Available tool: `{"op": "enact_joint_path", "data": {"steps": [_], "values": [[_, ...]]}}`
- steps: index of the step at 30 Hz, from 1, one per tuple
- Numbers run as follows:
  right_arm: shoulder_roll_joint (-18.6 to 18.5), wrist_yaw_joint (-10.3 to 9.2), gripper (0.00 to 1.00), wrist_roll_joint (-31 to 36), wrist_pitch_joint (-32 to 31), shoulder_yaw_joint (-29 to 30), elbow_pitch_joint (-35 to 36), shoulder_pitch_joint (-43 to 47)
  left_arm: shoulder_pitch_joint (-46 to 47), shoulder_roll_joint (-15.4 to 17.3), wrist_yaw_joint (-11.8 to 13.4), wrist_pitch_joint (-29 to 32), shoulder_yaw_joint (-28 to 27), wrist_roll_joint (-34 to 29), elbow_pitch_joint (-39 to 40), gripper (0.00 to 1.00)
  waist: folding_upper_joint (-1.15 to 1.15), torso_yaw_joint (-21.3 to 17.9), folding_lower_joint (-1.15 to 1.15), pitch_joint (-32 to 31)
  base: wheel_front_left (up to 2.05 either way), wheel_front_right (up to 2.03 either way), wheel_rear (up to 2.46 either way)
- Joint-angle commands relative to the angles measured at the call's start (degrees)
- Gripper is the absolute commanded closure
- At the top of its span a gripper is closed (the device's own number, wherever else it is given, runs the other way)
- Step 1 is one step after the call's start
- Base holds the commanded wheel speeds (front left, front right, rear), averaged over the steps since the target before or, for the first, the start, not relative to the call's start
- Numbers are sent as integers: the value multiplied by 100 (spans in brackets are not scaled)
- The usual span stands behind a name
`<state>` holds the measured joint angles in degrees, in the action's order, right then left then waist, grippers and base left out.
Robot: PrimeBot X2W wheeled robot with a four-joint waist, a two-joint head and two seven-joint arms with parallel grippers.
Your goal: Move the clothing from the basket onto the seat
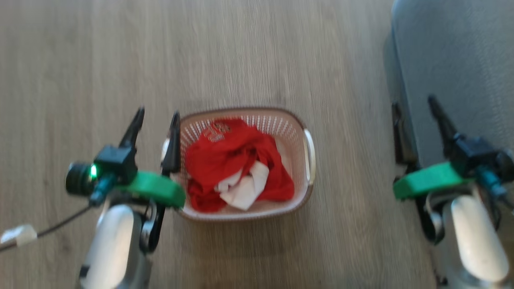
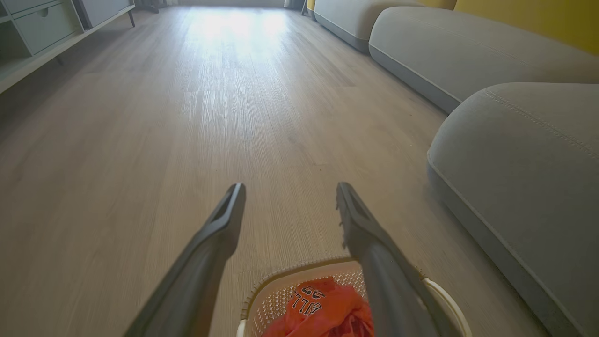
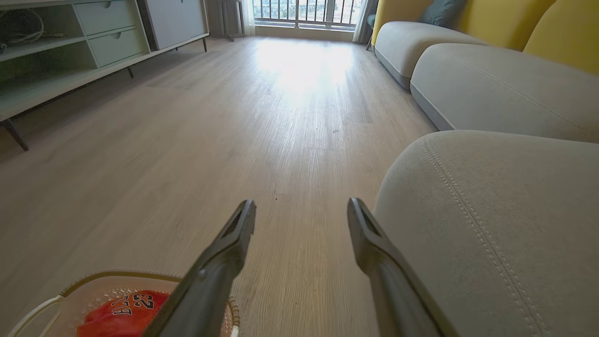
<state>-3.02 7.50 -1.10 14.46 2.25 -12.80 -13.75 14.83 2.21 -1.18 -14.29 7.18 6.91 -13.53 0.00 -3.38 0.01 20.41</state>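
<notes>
The clothing (image 1: 237, 164) lies heaped in the basket (image 1: 309, 156), centre frame. The left gripper (image 1: 158, 112), jaws wide and empty, is at its left rim; it should centre over the heap and pinch deep. The right gripper (image 1: 413, 102), equally wide and empty, is by the seat (image 1: 453, 60).

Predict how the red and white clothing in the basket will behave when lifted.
Probably floppy: the clothing lies crumpled in folds, so it should drape and sag. Likely light, being thin-looking fabric. Red and white parts overlap, so one pinch may drag several layers from the basket.
</notes>
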Motion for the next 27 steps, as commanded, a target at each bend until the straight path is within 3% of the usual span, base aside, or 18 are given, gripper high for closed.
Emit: {"op": "enact_joint_path", "data": {"steps": [1,8,13,20,27], "values": [[11,-1,0,-33,54,-51,262,-285,354,66,-9,-71,-95,-86,257,0,0,-143,-1,970,0,0,0],[13,-1,0,-154,54,-12,586,-1044,1241,66,-48,-71,-7,-377,286,0,0,-345,-1,2356,0,0,0],[13,-1,0,-208,54,-4,708,-1388,1614,119,-68,-71,3,-527,193,0,0,-422,-1,2866,0,0,0],[13,-1,0,-323,54,-158,666,-1670,2158,290,-241,-70,469,-943,-971,0,0,-566,-1,3193,0,0,0],[13,-1,0,-534,54,-295,625,-1700,3097,394,-78,693,913,-1580,-2120,0,0,-829,-1,3237,0,0,0]]}}
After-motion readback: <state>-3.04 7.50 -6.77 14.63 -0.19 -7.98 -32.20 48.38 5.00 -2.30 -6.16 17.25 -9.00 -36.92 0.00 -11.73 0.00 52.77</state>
